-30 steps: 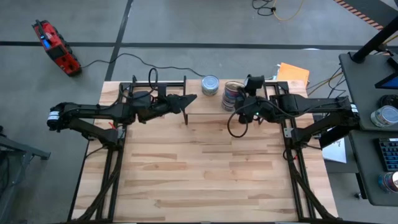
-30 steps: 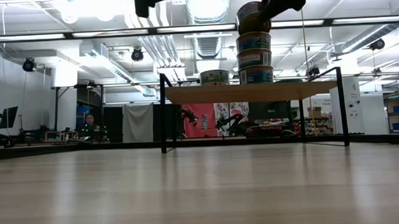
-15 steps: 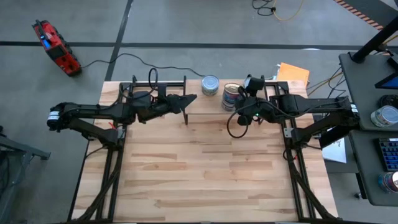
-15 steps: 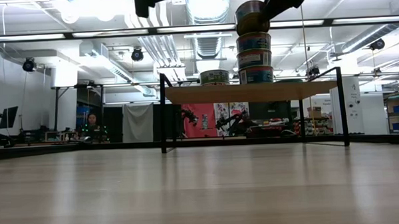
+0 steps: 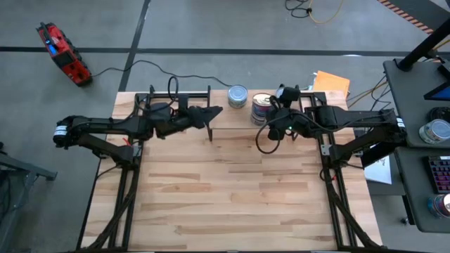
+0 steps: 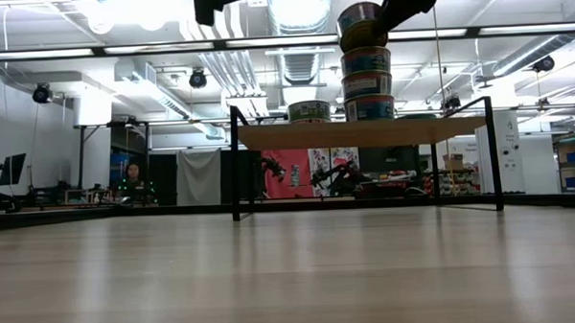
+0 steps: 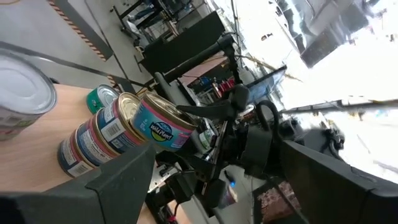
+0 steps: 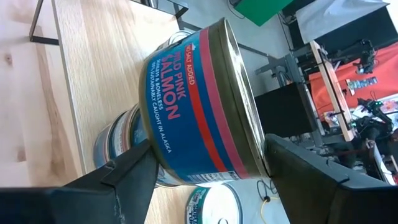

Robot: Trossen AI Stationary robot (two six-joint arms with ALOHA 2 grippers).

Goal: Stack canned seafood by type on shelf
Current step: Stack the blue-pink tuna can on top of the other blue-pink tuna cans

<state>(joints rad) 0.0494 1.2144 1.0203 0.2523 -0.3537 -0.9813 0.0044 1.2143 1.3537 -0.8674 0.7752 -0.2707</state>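
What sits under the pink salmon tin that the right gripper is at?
Under the pink salmon tin, between the right gripper's fingers, stand three more tins stacked on the shelf. Two lone tins stand beside them. The tins' contact faces are covered.

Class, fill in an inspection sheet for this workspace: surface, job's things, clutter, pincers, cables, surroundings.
Surface: wooden table, bare in front of the shelf.
Job's things: four tins stacked on the shelf, the top tin tilted; two single tins beside the stack.
Clutter: nothing seen on the table.
Pincers: right pincer around the top tin, fingers apart; left pincer open, above the shelf's left end.
Cables: black cable across the floor; loops on both arms.
Surroundings: red tool on the floor, desk at right, person far behind.
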